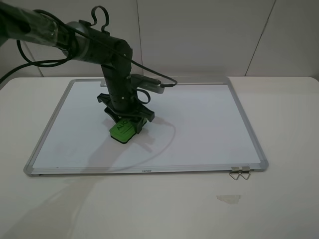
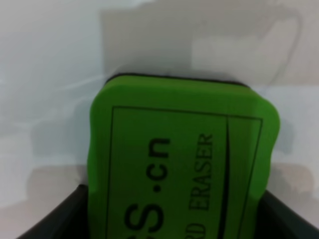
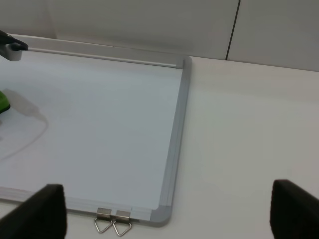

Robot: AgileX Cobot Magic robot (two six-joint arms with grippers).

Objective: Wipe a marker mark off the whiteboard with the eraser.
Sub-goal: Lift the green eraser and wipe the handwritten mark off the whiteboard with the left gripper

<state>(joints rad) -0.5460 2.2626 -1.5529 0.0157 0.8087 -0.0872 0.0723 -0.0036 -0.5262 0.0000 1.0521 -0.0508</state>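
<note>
Left gripper clamped on eraser | eraser flat on whiteboard, left of board centre | right gripper fingers wide, empty, high above the table | mark not visible: wiped or under eraser, cannot tell | wipe judged underway
</note>
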